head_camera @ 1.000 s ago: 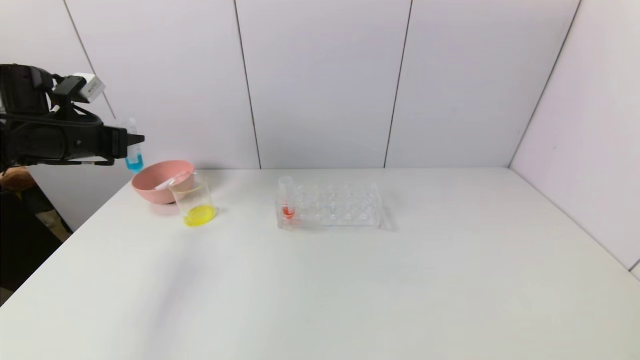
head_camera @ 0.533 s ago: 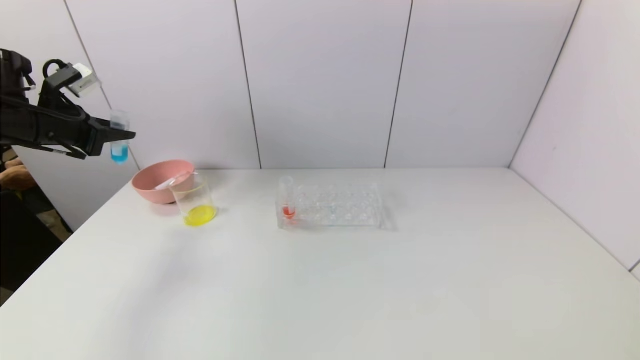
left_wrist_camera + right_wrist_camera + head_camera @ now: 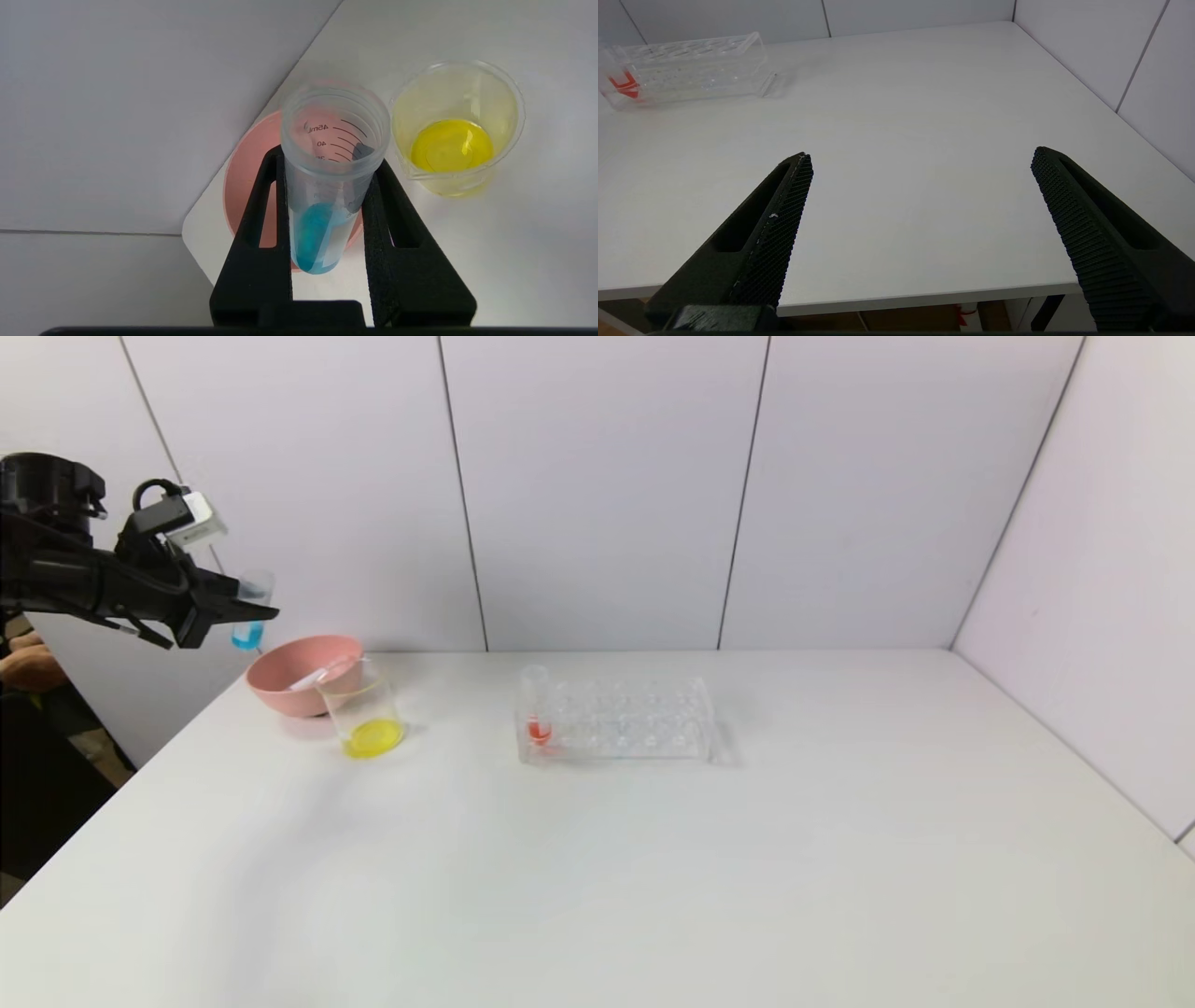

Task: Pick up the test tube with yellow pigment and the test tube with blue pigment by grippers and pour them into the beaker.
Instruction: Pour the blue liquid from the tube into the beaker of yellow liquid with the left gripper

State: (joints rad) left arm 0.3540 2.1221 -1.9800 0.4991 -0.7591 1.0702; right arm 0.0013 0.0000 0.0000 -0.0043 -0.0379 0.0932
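The blue tube (image 3: 250, 616) is held up in the air by the left gripper (image 3: 245, 609), off the desk's far left corner and above the pink bowl (image 3: 280, 689). In the left wrist view the tube (image 3: 327, 186) is clamped between both fingers (image 3: 261, 219), mouth tipped a bit, with the blue liquid pooled at the rounded end, so nothing looks to have been poured from it yet.

The beaker (image 3: 364, 709) is parked just beside the bowl near the far left edge, and yellow liquid is already sitting in its bottom (image 3: 451, 145). So the yellow half looks to be done, judging from that. A clear tube lying in the bowl could be the emptied yellow one, but that can't be told for sure.

Step in hand: the blue tube being carried to the beaker for the pour. For the next move, the tube's mouth would need to be brought over the beaker's rim (right now it sits over the bowl instead), then tilted until the blue runs out. Care is needed so it isn't dumped into the bowl by mistake.

The rack (image 3: 621, 721) sits mid-desk toward the far edge, with only the red tube (image 3: 536, 707) left in it.

The right gripper (image 3: 920, 205) is parked over the near right edge, fingers spread wide apart, nothing held.
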